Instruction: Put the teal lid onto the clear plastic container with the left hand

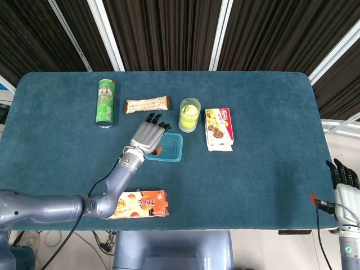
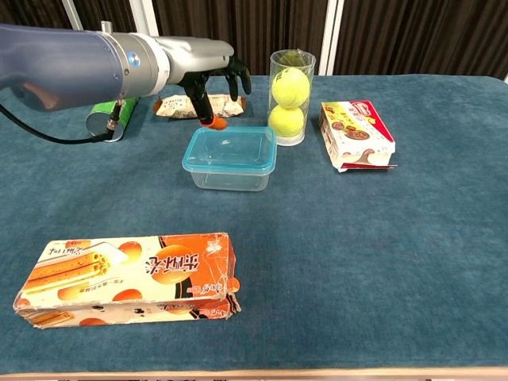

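Observation:
The teal lid [image 2: 230, 148] lies flat on top of the clear plastic container [image 2: 228, 176] near the table's middle; in the head view the lid [image 1: 170, 147] covers the container. My left hand [image 2: 214, 79] hovers above and behind the container's left rear corner, holding nothing, fingers apart and pointing forward. From the head camera the left hand [image 1: 147, 136] overlaps the lid's left edge. My right hand [image 1: 343, 175] stays off the table's right front corner, fingers straight, holding nothing.
A tube of tennis balls [image 2: 290, 95] stands just right of the container. A red and white biscuit box [image 2: 357, 135] lies further right. A green can [image 2: 107, 119] and a snack bar [image 2: 178, 105] lie behind. An orange box [image 2: 131, 275] lies at the front left.

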Tool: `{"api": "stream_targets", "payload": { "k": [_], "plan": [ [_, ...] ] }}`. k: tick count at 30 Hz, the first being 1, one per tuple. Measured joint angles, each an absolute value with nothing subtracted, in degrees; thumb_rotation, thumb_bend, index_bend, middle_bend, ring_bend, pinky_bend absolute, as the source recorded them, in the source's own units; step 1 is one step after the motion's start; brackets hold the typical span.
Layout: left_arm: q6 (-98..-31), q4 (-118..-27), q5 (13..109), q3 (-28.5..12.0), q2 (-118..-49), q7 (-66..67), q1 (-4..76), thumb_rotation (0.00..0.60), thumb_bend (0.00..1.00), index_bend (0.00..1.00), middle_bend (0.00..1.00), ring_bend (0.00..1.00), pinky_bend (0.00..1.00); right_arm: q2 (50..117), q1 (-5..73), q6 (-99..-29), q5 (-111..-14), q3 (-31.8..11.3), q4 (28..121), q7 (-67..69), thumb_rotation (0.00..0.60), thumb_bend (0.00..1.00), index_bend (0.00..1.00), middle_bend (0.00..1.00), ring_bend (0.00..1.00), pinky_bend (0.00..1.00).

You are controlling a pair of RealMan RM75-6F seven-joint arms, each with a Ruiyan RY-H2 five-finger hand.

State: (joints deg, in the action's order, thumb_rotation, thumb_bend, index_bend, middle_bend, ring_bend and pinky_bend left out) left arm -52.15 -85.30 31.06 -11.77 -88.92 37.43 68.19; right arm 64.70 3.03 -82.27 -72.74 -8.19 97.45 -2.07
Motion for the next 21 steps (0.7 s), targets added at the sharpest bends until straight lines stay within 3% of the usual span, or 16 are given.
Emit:
{"api": "stream_targets", "payload": {
  "k": [6,21],
  "plan": [
    [-49.4,-81.6,35.2,-12.3,-89.9,32.9,67.5,0.6,0.36,0.48,0.42,0.05,0.04,64.8,3.0,-82.3,-72.4,-8.3,97.5,-2.2,0.6,0.29,0.1,0.0,0.0,0.0],
    [-50.0,-76.8,38.8,-13.4,-94.2,29.1,66.5,0.6,0.41,0.61,0.59,0.15,0.06,64.7,3.0,-82.2,-72.2,-8.4,97.6,-2.1,0.6,0.29,0.1,0.0,0.0,0.0]
  ]
}}
